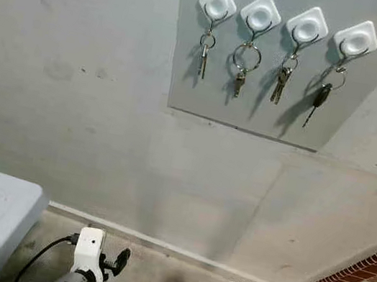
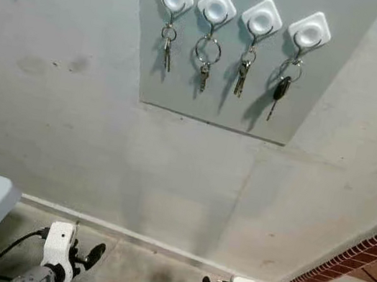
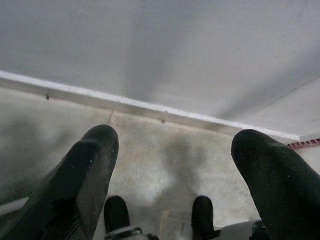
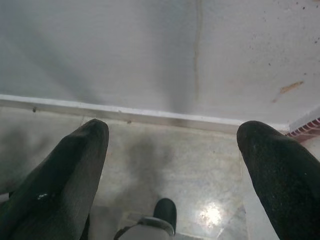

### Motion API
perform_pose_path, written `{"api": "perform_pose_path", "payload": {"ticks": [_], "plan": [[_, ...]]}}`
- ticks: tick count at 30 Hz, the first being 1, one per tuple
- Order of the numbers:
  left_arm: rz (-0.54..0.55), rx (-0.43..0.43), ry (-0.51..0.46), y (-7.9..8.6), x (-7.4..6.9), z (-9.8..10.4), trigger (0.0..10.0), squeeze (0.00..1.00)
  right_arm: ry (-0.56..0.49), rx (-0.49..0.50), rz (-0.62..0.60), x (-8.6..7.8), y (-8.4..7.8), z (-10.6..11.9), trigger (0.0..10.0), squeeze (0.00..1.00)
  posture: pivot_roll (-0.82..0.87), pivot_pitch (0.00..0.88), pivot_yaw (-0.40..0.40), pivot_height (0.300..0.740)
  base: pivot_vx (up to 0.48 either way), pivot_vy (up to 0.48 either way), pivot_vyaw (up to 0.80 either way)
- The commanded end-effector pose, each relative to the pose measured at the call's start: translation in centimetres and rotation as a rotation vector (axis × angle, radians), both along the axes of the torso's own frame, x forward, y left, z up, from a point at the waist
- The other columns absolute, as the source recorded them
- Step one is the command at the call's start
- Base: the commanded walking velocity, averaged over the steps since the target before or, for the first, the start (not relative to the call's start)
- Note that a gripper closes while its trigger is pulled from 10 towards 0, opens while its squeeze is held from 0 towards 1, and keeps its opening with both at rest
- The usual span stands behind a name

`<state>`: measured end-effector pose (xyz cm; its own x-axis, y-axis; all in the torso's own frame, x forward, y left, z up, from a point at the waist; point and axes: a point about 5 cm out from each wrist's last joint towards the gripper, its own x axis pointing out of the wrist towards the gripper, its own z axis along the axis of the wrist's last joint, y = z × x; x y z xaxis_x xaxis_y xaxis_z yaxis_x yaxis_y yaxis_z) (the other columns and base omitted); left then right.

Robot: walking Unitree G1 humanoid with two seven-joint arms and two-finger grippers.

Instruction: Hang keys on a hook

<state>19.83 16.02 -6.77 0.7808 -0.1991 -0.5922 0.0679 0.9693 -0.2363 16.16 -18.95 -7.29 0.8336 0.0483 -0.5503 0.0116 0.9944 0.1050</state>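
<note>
Grey panel (image 1: 251,115) fixed to the pale wall carries four white hooks (image 1: 219,2) in a row at about twelve o'clock of the head view, and each one holds a set of keys. From the robot's left hang a small key (image 1: 204,57), a large ring with a key (image 1: 244,65), a bunch (image 1: 281,81), and a black-headed key (image 1: 320,97) at one o'clock. Both arms hang low near the floor. The left gripper (image 3: 172,160) at seven o'clock has its fingers spread apart, holding nothing. The right gripper (image 4: 172,160) at five o'clock is likewise spread and empty. A white baseboard (image 4: 150,117) runs along the wall's foot.
</note>
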Motion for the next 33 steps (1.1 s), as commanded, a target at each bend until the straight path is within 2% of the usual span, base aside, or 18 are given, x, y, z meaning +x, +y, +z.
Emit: {"api": "perform_pose_path", "payload": {"ticks": [1,4,23,33], "plan": [[0.006,-0.003,-0.010,0.1,0.0,0.1,10.0,0.00,0.000,0.006,-0.015,-0.4,-0.1,-0.1,10.0,0.00,-0.06,0.120,0.023,0.740,0.000,0.000,0.00],[0.007,-0.007,-0.008,0.1,0.0,0.1,10.0,0.00,0.001,0.008,-0.016,-0.8,0.0,-0.2,10.0,0.00,-0.06,0.125,0.022,0.740,0.000,0.000,0.00],[0.022,-0.017,-0.013,0.2,-0.1,0.0,10.0,0.00,0.031,0.010,-0.018,-2.2,-0.2,-0.7,10.0,0.00,-0.06,0.143,0.013,0.740,-0.255,0.000,0.00],[0.030,-0.019,-0.015,0.3,0.0,0.1,10.0,0.00,0.036,0.012,-0.016,-2.4,-0.2,-0.8,10.0,0.00,-0.06,0.142,0.010,0.740,0.000,0.000,0.00]]}}
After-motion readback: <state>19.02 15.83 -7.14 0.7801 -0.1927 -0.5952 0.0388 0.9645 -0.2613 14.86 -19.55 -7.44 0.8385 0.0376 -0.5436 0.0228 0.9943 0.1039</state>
